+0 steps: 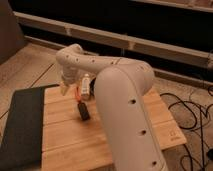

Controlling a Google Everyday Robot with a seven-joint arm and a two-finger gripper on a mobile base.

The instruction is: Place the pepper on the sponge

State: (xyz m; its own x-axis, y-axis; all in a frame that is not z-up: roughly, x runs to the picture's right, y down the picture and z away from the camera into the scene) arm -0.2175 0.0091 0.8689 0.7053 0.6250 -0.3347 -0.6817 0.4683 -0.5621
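Orange-red, the pepper (77,94) lies at the tabletop's (65,142) eleven o'clock, close at four o'clock of my tool (66,89). The bottle (86,83) is just at the pepper's two and the black bar (83,111) at its six. I cannot tell whether the tool is spread, pressed together or pinching it. My arm (120,105) hides the sponge. I'd steer clear of the bottle and get the sponge in sight before lowering anything.

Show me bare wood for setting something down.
Bare wood: the front strip between the black bar and the table's near edge, beside the dark mat. Crowded: back left, where the gripper, pepper and small bottle cluster. The arm hides the middle.
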